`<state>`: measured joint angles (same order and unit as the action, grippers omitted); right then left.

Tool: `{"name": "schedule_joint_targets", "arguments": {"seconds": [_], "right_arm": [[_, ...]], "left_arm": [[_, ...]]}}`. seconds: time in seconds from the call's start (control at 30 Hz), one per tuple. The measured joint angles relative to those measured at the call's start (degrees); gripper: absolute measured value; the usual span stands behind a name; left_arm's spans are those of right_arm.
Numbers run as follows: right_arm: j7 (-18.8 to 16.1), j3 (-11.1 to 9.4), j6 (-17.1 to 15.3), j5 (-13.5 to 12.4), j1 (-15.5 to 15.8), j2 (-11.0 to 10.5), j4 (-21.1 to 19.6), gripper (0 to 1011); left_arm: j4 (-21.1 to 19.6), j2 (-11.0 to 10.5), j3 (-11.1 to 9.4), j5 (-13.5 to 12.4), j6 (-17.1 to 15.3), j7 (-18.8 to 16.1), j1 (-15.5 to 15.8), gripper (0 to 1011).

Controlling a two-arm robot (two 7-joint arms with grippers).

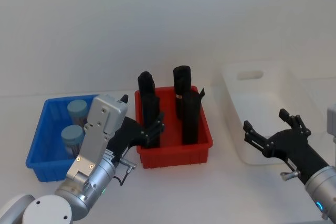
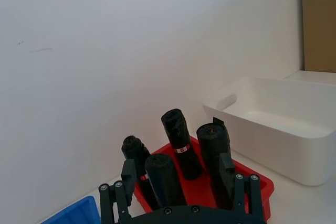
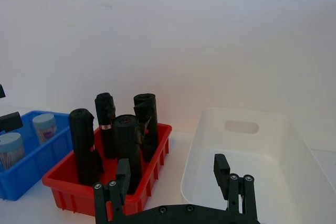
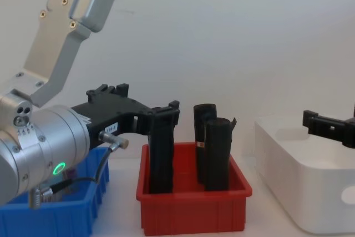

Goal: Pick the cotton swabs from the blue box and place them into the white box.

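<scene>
Standing in red bin: red-banded black roll [image 3: 105,113]

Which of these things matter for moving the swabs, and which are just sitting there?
Job: two cotton swab tubs in blue box; white box; left gripper, open, near red bin; right gripper, open, near white box.
Lying about: red bin; black rolls standing in it.
</scene>
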<state>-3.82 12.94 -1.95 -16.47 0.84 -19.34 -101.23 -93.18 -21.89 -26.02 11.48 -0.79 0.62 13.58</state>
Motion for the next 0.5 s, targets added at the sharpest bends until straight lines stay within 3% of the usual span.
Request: {"name": "schedule_joint_targets", "arguments": {"seconds": [0.5], "right_arm": [[0.0,0.0,0.0,0.0,0.0,0.0,0.0,1002]], "left_arm": [[0.0,0.0,0.0,0.0,0.0,0.0,0.0,1004]]}}
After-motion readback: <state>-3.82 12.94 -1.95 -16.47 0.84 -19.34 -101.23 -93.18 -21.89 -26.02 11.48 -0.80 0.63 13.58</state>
